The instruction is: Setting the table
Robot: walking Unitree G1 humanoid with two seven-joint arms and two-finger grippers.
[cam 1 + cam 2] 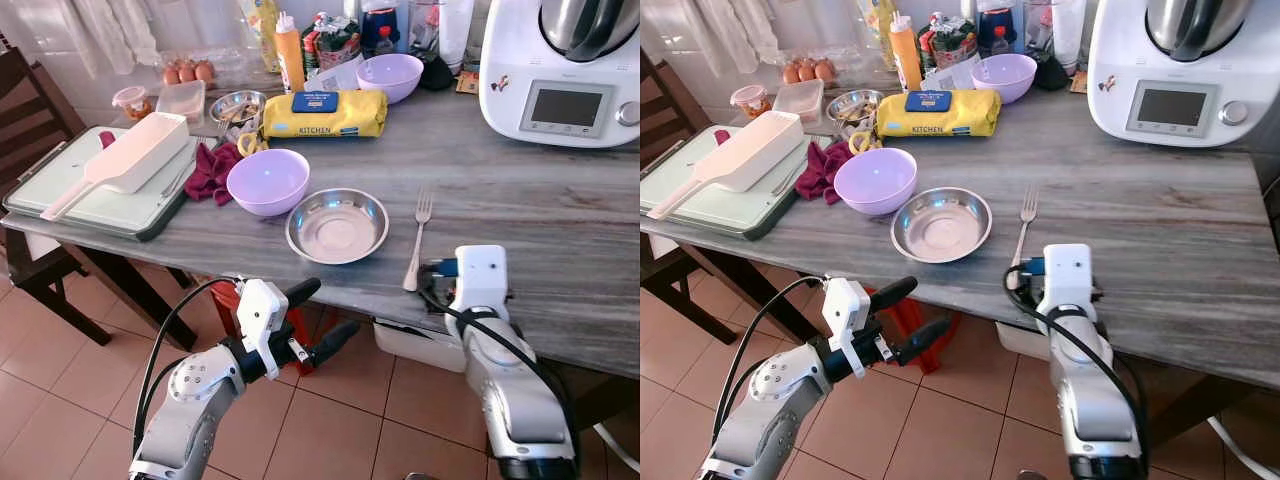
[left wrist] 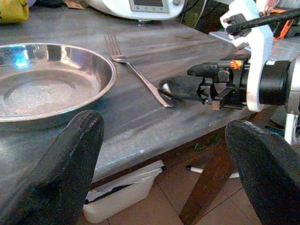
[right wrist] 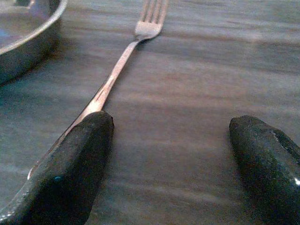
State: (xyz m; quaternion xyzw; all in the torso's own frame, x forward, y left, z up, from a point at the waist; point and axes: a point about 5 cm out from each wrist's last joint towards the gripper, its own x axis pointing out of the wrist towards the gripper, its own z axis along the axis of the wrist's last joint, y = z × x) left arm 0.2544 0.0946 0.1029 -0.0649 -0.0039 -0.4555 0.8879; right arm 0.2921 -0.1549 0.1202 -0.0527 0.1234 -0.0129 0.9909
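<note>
A silver fork (image 1: 416, 243) lies on the grey wooden table (image 1: 540, 220), tines pointing away from me, just right of a shallow steel plate (image 1: 337, 226). My right gripper (image 3: 171, 140) rests low on the table at the fork's handle end. It is open, one finger (image 3: 70, 164) lying against the handle (image 3: 110, 84) and the other well to the side. My left gripper (image 1: 328, 312) hangs open just above the table's front edge, in front of the plate, holding nothing.
A purple bowl (image 1: 268, 181) and a red cloth (image 1: 212, 172) sit left of the plate. A tray with a white scoop (image 1: 130, 160) fills the left end, beside a dark chair (image 1: 30, 110). A kitchen machine (image 1: 560, 70), yellow pack (image 1: 325, 113) and another purple bowl (image 1: 390, 76) stand behind.
</note>
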